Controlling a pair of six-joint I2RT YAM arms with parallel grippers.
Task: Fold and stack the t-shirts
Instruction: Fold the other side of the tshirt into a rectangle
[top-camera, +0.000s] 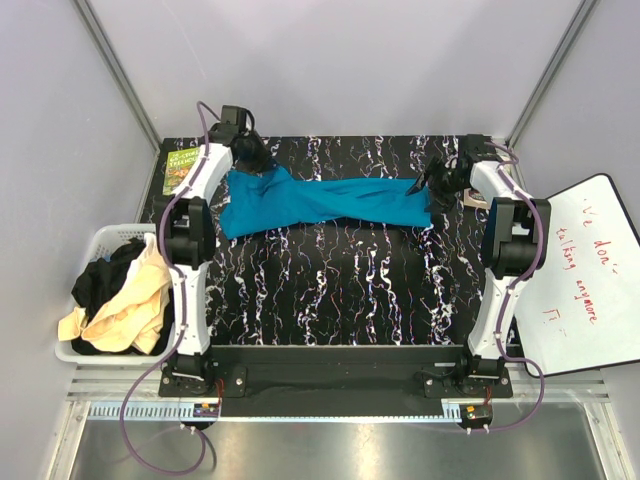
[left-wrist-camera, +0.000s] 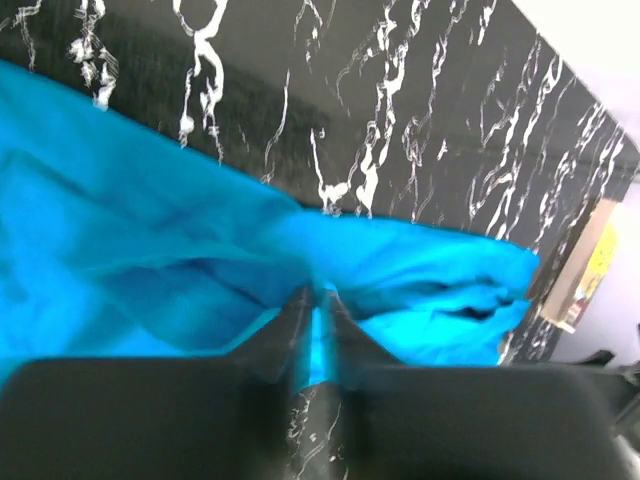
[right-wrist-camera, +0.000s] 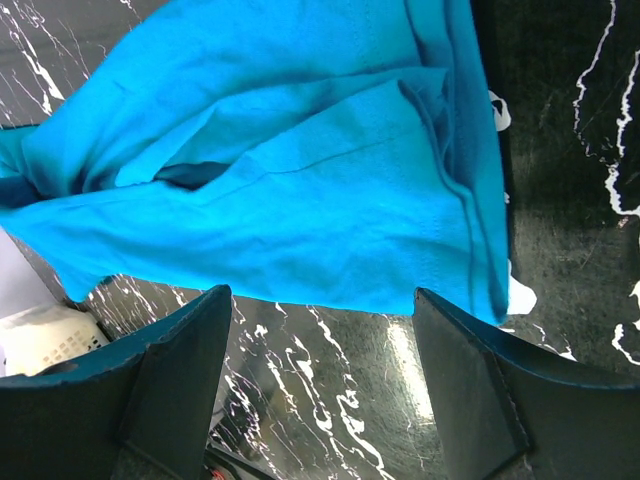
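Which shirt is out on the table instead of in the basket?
The blue shirt, stretched across the black table; the black shirt and the cream shirt lie heaped in the white basket on the left.

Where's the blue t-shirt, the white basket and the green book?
blue t-shirt (top-camera: 320, 203): top view, middle of the cloth.
white basket (top-camera: 112, 233): top view, its far rim.
green book (top-camera: 181, 168): top view, middle of its cover.

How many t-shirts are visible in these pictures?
3: teal shirt spread on the table; black shirt and cream shirt in the basket. More may be hidden there.
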